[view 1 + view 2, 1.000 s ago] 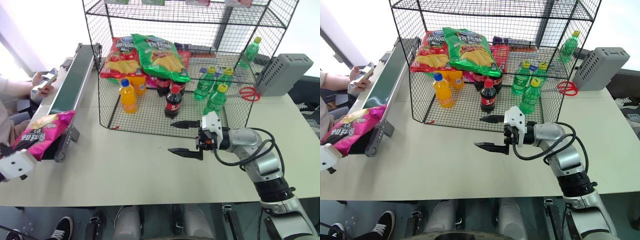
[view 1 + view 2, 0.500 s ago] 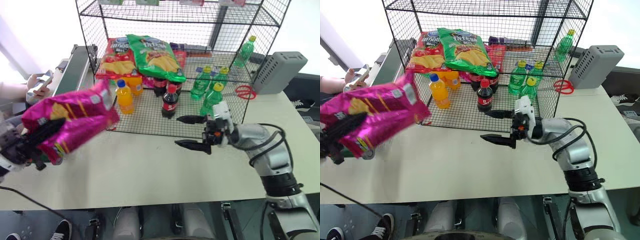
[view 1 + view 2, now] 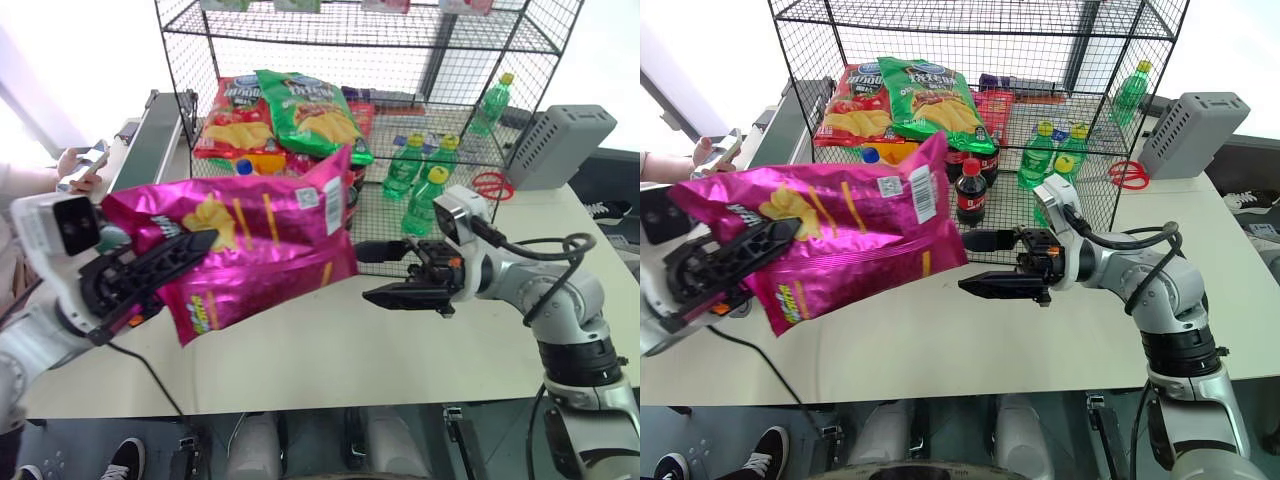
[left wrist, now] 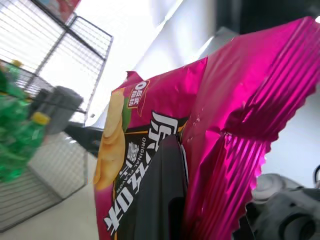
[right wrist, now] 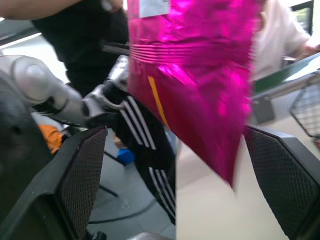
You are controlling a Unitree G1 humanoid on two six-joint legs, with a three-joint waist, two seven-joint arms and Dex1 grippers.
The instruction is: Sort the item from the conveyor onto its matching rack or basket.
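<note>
— Pale, matte tabletop [image 3: 300, 350] runs under everything, with bright white light behind. What is the magenta-pink chip bag [image 3: 255, 240] like?

— Shiny crinkled foil, pillow-shaped, with a ridged, saw-toothed seal at its ends. Its face shows yellow chips, a white barcode patch and thin yellow stripes. The left wrist view shows white lettering and a big yellow chip right beside the finger.

— Where is it?

— In the air above the table, lying roughly level. The left gripper [image 3: 150, 270] is clamped on its one end, black fingers [image 4: 160, 200] pressed flat against the foil. The bag's far end stretches from those fingers toward the right gripper [image 3: 985, 265].

— And that one?

— Its two long black fingers [image 5: 82, 170] stand wide apart, holding nothing. They have mesh-textured pads. The bag's free corner hangs between them in the right wrist view, touching neither as far as I can tell.

— Behind the fingers?

— A tall black wire-mesh rack [image 3: 470, 60], thin rods in a square grid. Its shelf carries a red chip bag [image 3: 235, 115] and a green chip bag [image 3: 315, 110], both glossy. Dark cola bottles [image 3: 970, 190] and green plastic bottles [image 3: 425, 165] stand on it too. The dark-green conveyor [image 3: 150, 145] in its metal frame lies beyond the left gripper, beside the rack.
</note>
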